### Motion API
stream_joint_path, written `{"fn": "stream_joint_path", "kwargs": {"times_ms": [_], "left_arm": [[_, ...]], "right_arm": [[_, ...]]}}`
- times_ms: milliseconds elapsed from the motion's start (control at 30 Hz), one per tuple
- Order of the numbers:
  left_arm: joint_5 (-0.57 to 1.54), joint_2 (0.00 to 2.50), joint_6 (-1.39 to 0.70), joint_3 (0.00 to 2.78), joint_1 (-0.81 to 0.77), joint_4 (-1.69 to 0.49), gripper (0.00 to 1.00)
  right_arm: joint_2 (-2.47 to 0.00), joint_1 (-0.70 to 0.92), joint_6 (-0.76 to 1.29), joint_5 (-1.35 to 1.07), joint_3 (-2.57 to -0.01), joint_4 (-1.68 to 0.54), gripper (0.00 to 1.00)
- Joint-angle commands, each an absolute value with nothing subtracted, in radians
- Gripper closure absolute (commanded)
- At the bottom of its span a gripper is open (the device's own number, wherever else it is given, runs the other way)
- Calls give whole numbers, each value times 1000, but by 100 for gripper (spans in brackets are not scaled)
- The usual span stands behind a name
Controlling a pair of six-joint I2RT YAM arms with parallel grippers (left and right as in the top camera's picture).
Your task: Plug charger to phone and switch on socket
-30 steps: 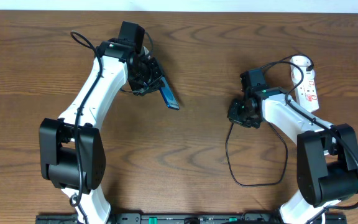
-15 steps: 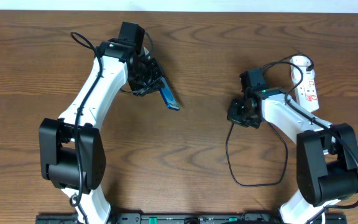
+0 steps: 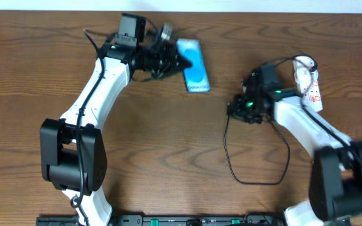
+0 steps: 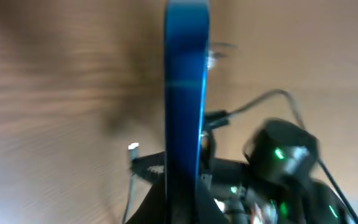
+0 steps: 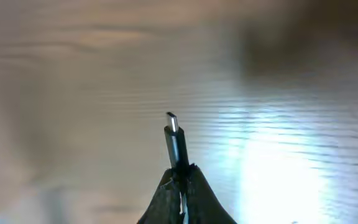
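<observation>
- One phone (image 3: 193, 74): blue-teal screen facing up in the overhead view, near the table's far edge, just right of centre. The left wrist view shows it edge-on as a narrow blue bar (image 4: 186, 93); that picture is blurred.
- One charger (image 3: 256, 181): its thin black cable lies in a loose loop on the table in front of the right arm, and its small plug (image 5: 175, 140) is raised at the arm's tip.
- One socket (image 3: 311, 86): a white strip with red marks at the far right, partly behind the right arm, well apart from the phone.
- Left gripper (image 3: 178, 63): clamped on one long side of the phone.
- Right gripper (image 3: 236, 108): clenched on the charger's plug, whose metal tip pokes out past the fingertips.
- Two white-and-black arms reach in from the near edge. A black cable curls over the socket's rounded end.
- The table (image 3: 168, 157) is dark brown wood grain. A pale strip runs along its far edge, and a black rail (image 3: 187, 220) along the near edge.
</observation>
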State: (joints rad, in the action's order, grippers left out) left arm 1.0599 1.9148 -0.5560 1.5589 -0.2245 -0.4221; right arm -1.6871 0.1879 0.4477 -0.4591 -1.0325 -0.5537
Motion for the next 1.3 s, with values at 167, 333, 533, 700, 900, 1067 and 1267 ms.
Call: {"fn": "stream_joint_path", "kwargs": {"times_ms": [167,333,533,700,900,1067,1267], "left_arm": [[1417,1894,-815,1573,-222,-45,93],[1433,1894,-1111,1573,-222,379,93],[1439,1894,-1320,1573,-225,670,93],[1471,1894,-1322,1573,-255,672,93],[1458,1895,-1322,1573,-277,672,93],[1452,1895,-1322,1573,-283,672,92],[1456,1895,-1290,1573,-282,672,93]], "right_arm": [[-1335,152,316,-748,-1034,-553,98],[-1240,159,316,-803,-1034,-556,98],[-1212,159,316,-924,-1034,-546,98],[-1212,159,339,-1045,-1034,-456,99],[-1212,159,440,-1019,-1034,-411,98],[-1212,159,477,-1020,-1034,-408,98],[-1212,159,529,-1030,-1034,-393,99]]}}
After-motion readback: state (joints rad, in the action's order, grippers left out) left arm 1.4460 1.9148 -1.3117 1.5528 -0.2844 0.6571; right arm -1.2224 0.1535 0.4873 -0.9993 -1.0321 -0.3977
